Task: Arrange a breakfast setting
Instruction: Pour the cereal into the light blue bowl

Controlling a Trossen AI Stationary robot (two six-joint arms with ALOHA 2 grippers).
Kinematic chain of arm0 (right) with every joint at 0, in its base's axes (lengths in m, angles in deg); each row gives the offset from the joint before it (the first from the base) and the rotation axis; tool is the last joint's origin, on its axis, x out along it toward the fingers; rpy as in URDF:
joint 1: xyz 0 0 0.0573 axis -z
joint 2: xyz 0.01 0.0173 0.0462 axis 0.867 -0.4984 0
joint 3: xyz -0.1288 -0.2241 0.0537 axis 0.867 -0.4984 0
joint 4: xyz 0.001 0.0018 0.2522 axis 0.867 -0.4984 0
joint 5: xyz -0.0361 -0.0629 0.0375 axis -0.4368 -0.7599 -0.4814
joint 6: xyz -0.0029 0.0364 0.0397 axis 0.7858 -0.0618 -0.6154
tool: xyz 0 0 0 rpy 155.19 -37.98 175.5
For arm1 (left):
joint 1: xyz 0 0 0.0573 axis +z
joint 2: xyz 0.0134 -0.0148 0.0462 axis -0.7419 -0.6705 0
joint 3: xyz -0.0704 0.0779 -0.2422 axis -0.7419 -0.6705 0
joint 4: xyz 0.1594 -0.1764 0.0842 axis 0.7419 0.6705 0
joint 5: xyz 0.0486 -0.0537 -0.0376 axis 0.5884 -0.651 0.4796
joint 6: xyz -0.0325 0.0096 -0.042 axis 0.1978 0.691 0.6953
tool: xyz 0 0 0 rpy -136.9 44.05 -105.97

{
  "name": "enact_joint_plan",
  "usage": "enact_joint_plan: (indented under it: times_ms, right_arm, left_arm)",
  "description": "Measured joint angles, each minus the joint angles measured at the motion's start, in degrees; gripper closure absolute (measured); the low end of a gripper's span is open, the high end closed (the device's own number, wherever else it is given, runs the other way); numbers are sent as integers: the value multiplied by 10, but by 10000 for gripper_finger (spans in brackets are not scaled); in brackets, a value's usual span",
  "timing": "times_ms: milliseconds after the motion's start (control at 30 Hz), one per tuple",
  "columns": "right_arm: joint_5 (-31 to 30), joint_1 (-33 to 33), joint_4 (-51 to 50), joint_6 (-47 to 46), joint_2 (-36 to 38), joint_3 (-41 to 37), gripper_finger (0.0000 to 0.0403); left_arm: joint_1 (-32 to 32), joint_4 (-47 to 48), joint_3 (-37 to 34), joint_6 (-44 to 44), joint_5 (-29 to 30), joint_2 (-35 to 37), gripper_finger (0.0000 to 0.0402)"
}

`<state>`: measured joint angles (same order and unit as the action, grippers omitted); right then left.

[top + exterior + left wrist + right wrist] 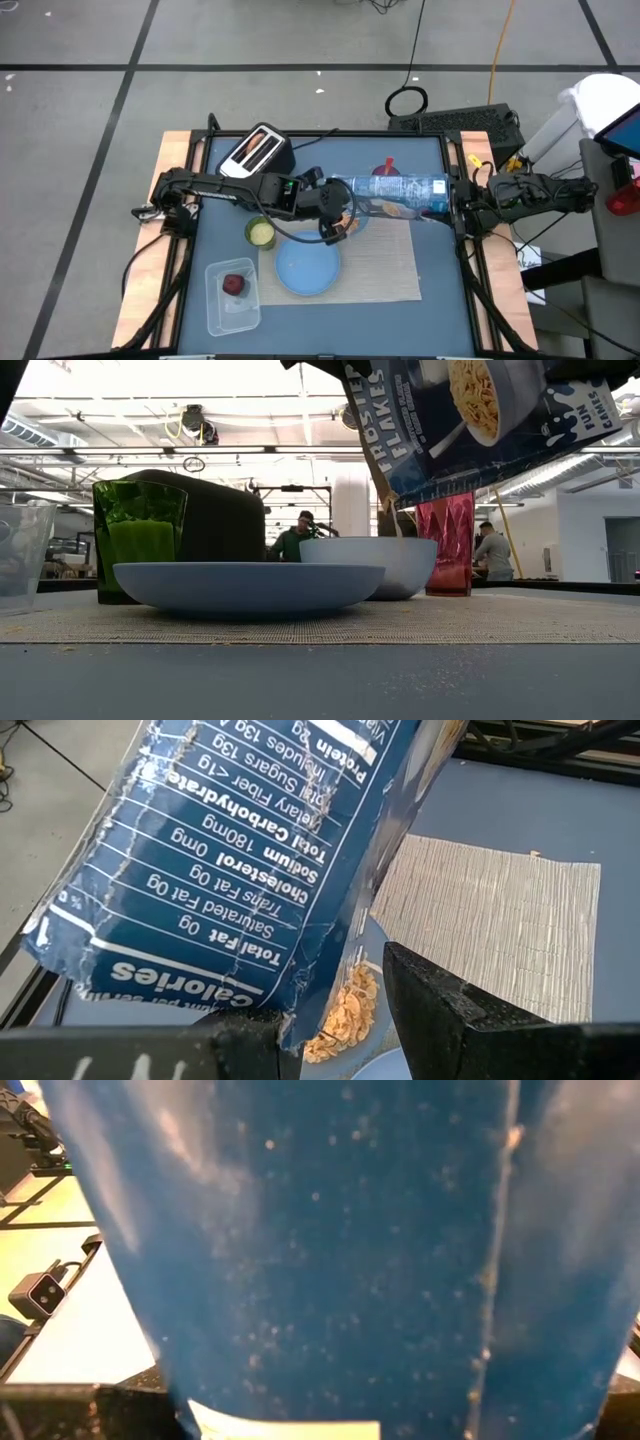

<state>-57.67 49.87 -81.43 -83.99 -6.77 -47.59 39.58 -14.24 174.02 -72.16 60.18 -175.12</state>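
The blue cereal box (395, 188) hangs lengthwise above the placemat (385, 265), tilted, its open end over the blue bowl (370, 565). Flakes (345, 1010) spill from the opening into the bowl. My right gripper (450, 197) is shut on the box's right end. My left gripper (335, 1030) is open, its fingers either side of the box's lower open corner; I cannot tell whether they touch it. The light-blue plate (307, 268) rests on the placemat. The dark-red fruit (233, 285) lies in a clear container. The spoon is not made out. My right gripper holds the cereal box by its closed end (438, 188), on the table's right side, pinched between the two fingers. The fingers come level from the right, along the box. The box fills the wrist view (320, 1230) and is lifted clear, its open end tipped down toward the bowl.
A green cup (260, 232) stands left of the plate. A red-pink cup (447, 545) stands behind the bowl. A toaster (255, 150) is at the far left. The clear container (232, 295) is at the near left. People show in the room beyond.
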Motion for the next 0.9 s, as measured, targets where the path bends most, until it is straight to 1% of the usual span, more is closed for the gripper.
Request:
enact_joint_plan:
  times_ms: [300,533,667,900]
  right_arm:
    - [-1,0,0,0,0,0,126]
    - [2,0,0,0,0,0,126]
    - [3,0,0,0,-1,0,126]
    - [1,0,0,0,-1,0,126]
  left_arm:
    - [3,-62,2,-21,2,17,268]
    - [0,-60,1,-10,-23,17,268]
    - [0,-40,1,15,-33,17,268]
    - [0,15,0,49,-34,16,268]
